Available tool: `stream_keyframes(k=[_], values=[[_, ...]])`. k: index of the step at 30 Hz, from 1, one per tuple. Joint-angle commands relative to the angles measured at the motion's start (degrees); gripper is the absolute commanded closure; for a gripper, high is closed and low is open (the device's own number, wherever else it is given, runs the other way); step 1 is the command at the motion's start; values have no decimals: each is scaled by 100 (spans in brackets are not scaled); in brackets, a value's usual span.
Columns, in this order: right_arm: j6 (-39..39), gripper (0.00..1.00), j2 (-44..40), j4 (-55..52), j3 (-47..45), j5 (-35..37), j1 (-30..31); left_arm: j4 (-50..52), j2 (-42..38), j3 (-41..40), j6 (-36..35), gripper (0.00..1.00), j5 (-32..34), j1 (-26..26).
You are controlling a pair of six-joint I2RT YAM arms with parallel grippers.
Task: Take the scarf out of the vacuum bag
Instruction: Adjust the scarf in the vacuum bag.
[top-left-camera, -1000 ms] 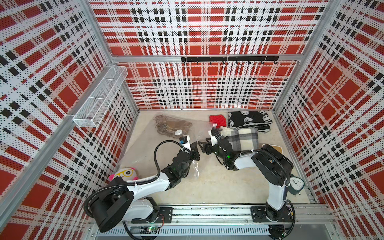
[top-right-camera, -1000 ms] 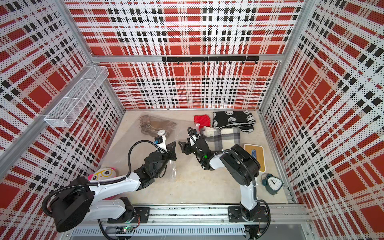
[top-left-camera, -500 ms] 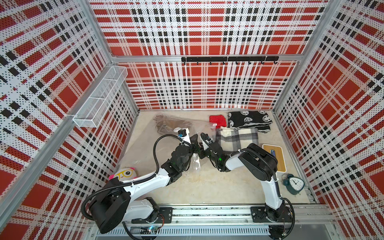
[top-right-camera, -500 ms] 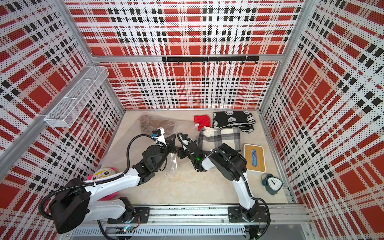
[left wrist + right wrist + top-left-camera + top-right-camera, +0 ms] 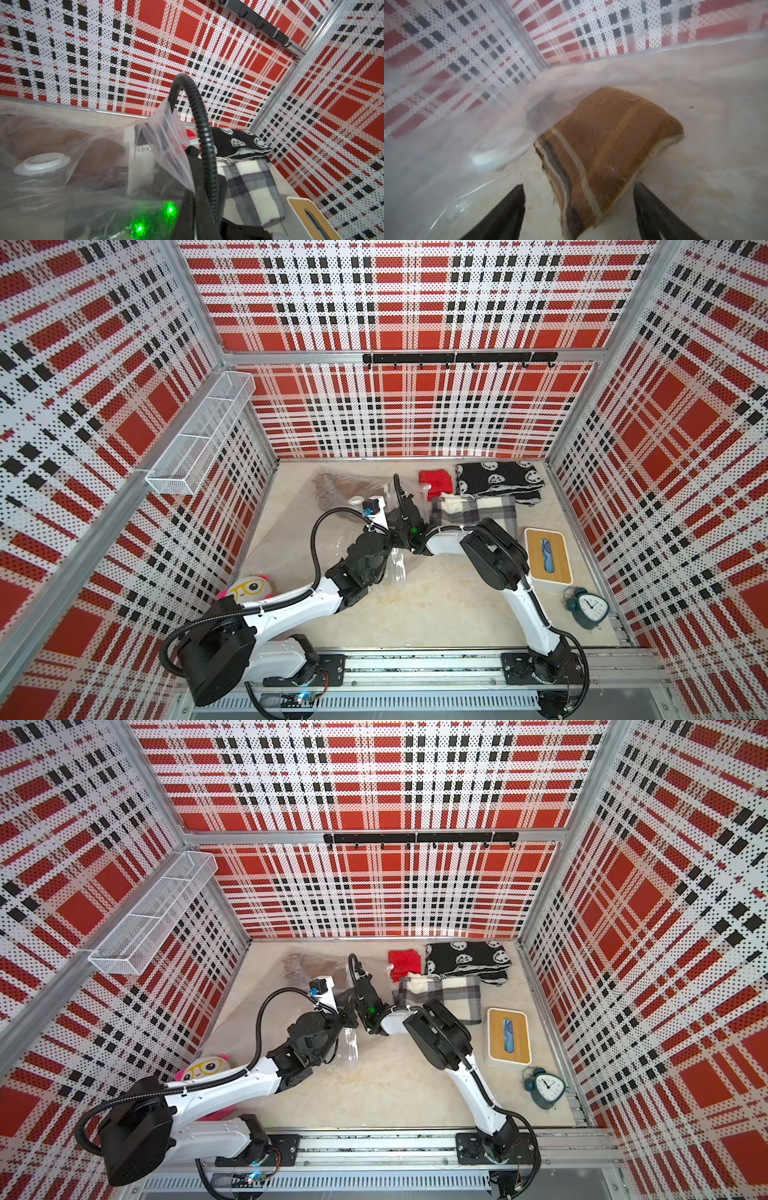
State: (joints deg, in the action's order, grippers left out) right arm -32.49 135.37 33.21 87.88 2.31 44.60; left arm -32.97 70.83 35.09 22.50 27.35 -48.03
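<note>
Sits inside the bag (image 5: 446,155) with right gripper (image 5: 578,185) wide open, empty; scarf (image 5: 608,141) just ahead, near end between the fingers (image 5: 508,207). Pinches bag edge tight with left gripper (image 5: 390,536). Could nip plastic too, dragging the bag.

White links (image 5: 291,610), black joints (image 5: 365,551) — ribbed black cables (image 5: 202,133), green lights (image 5: 170,209)

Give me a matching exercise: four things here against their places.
Things: 1 brown striped scarf; 2 teal alarm clock; 3 red knitted cloth; 4 pink and white plush toy.
Places: A beside the wooden-topped white box; B inside the clear plastic vacuum bag; C by the wall with the white wire basket; D beside the black and white patterned scarf.
Pairs: 1-B; 2-A; 3-D; 4-C.
</note>
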Motion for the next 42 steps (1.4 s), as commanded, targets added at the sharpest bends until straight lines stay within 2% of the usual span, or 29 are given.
stream_keyframes(k=[1,6,11,18,22,28,31,36,42], values=[[-514,13,424,-1025,580,502,-4,-69,-287,-67,-106,100,-187,-77],[-826,11,448,-1128,632,621,-29,28,-418,-163,-89,100,-211,-14],[-1060,16,664,-1156,874,660,-92,-25,-510,-266,-38,100,-269,-5],[-1470,18,1131,-1186,1470,607,-83,-94,-482,-325,67,100,-364,4],[-1547,31,1311,-1209,1818,567,-65,-91,-544,-367,94,100,-412,10],[-1358,71,1422,-1270,2112,460,-48,-104,-707,-585,165,100,-313,88],[-1154,77,1169,-1204,1858,412,15,-112,-735,-689,191,100,-212,142],[-991,92,417,-704,821,356,119,-159,-670,-767,177,100,37,267],[-1015,92,-439,-169,-437,204,163,-113,-504,-704,90,100,455,285]])
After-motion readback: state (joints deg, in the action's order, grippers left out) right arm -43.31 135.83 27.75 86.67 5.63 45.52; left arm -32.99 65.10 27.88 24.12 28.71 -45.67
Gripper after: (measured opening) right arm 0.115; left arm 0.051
